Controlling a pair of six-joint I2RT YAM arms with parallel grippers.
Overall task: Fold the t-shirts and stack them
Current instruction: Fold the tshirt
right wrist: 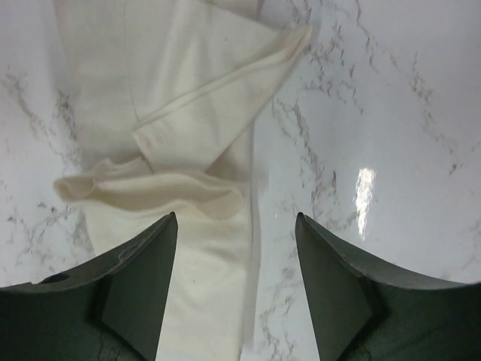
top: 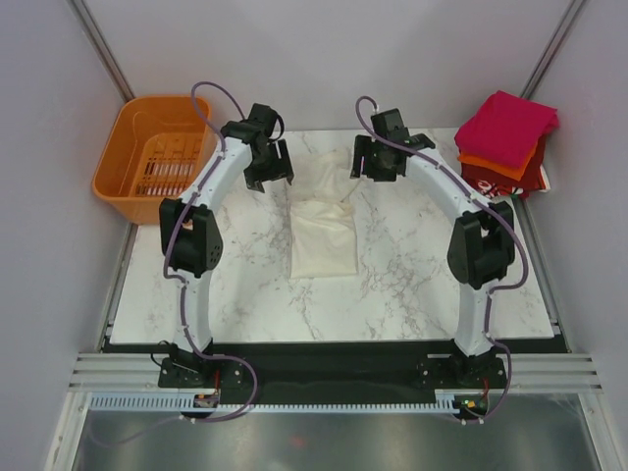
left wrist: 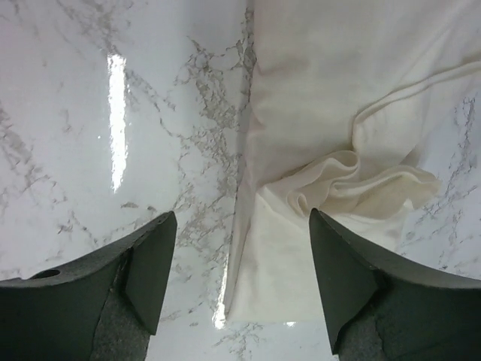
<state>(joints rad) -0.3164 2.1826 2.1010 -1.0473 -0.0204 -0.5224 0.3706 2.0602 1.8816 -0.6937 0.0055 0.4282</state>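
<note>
Far-left corner: an orange slotted plastic basket (top: 152, 157) sits at the edge of the marble worktop (top: 412, 285), with nothing visible inside it.

Left of centre: the left gripper (top: 267, 169) hangs over the far part of the worktop, just beside the far end of the shirt. Its jaws are spread and nothing is between them. In the left wrist view its fingers (left wrist: 150, 263) stand well apart. The shirt's left edge and bare marble lie below the gap, and a small crumpled fold of cloth lies towards the right-hand finger.

Centre: the cream-white t-shirt (top: 324, 231) lies flat on the worktop between the two arms, folded into a narrow strip running near to far. The near part is smooth and rectangular. The far end is rumpled, with a hemmed flap folded over it.

Right of centre: the right gripper (top: 378, 162) hangs just beside the same far end, jaws spread and holding nothing.

Far-right corner: a stack of folded shirts sits well apart from the cream one. The magenta-pink t-shirt (top: 505, 123) is on top, the orange t-shirt (top: 502, 160) is beneath it, and the dark red t-shirt (top: 496, 180) is lowest
</note>
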